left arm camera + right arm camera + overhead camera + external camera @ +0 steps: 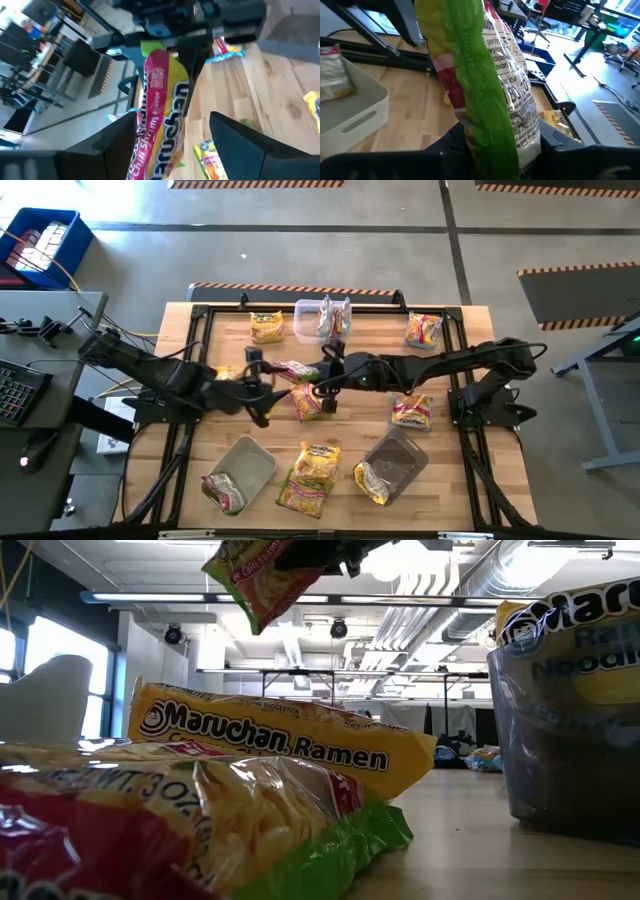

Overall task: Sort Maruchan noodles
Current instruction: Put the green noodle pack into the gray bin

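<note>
Crinkly pink-and-green noodle packet [495,95] pinched by right end effector [495,150]; left end effector [170,145] open.

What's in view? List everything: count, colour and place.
held packet: one, pink and yellow with a green edge, in the air above mid-table
loose packets: at least six, yellow-orange or pink, scattered on the table
clear tub: one, far edge, silvery packets inside
grey tray: one, near left, a pink packet in it
dark tub: one, near right, a yellow packet in it
table: one, pale wood
right tool: dark, mid-table, shut on the held packet
left tool: dark, open, fingers on either side of the held packet
</note>
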